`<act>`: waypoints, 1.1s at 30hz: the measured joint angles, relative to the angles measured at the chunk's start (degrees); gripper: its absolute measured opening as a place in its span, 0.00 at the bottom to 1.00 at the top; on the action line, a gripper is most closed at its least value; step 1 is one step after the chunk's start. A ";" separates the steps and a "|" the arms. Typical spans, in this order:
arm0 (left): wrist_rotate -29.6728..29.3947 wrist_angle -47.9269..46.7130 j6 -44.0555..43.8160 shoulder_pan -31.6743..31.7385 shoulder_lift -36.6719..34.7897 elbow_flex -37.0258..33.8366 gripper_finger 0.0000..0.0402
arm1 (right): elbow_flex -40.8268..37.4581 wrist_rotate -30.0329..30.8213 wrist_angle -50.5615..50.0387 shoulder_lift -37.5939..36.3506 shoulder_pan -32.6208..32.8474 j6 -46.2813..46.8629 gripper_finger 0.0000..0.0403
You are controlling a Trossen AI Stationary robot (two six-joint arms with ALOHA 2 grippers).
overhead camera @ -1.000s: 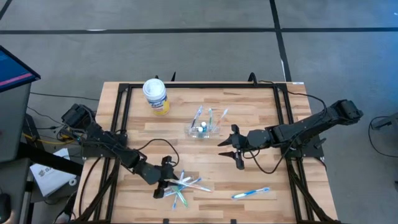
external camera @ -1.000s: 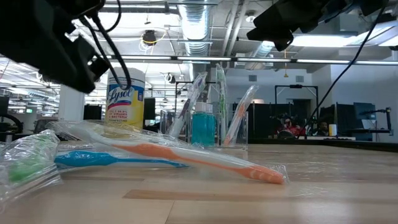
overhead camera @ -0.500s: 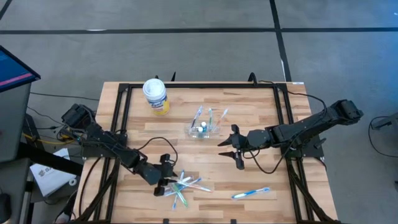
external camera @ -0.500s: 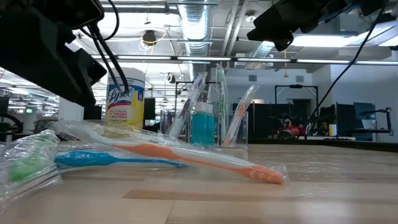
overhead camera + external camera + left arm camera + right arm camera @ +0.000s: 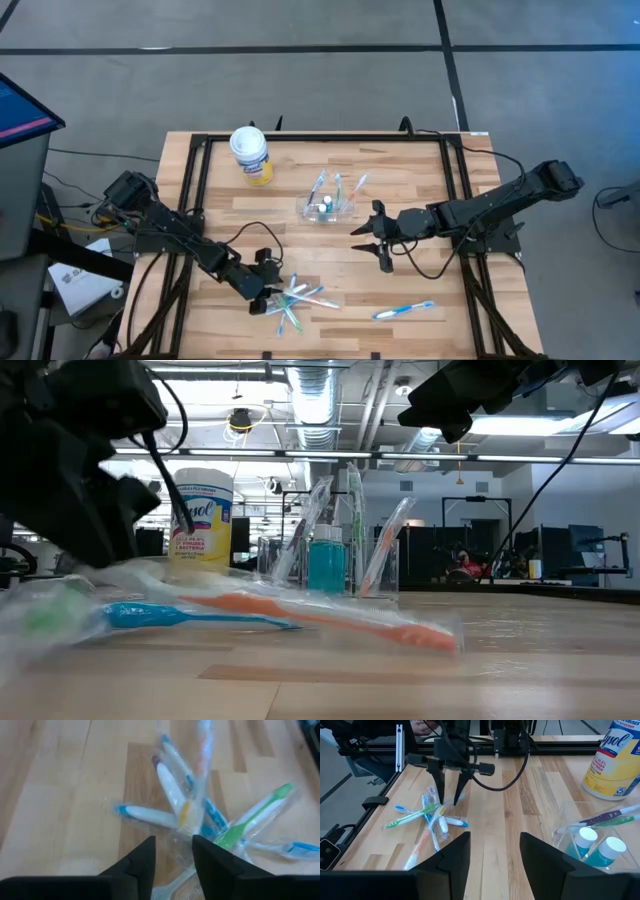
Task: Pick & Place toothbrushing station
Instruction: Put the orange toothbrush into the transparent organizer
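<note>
So the cup (image 5: 326, 208) sits mid-tabletop (image 5: 420, 290) with a few toothbrushes (image 5: 339, 186) standing in it, wipes tub (image 5: 250, 154) behind it toward the far left corner. Toothbrush pile (image 5: 298, 299) is by the near edge, a lone toothbrush (image 5: 403, 311) to its right.

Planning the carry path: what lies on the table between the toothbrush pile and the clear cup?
Nothing visible. Bare wood separates the pile of wrapped toothbrushes, where the left end effector sits, from the clear cup. The Lysol tub and the open right end effector stand off to either side.
</note>
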 joint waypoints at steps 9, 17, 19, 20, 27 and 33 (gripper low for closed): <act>0.66 0.39 -1.62 -0.07 0.64 0.00 0.49 | 0.00 0.00 0.00 0.00 0.00 0.00 0.39; 0.44 0.76 -1.58 -0.07 0.64 0.00 0.47 | 0.00 0.00 0.00 0.00 0.00 -0.02 0.38; 0.44 0.83 -1.56 0.08 0.64 0.00 0.46 | 0.00 0.00 0.00 0.00 0.00 -0.02 0.38; 0.44 0.96 -1.56 0.09 0.64 0.00 0.45 | 0.00 0.00 0.00 0.00 0.00 -0.02 0.38; 0.39 3.25 -1.51 0.09 0.75 0.00 0.44 | 0.00 0.00 0.00 0.00 0.00 -0.02 0.38; 1.06 5.59 -1.52 0.11 4.96 0.04 0.44 | 0.00 0.00 0.00 0.00 0.00 -0.02 0.37</act>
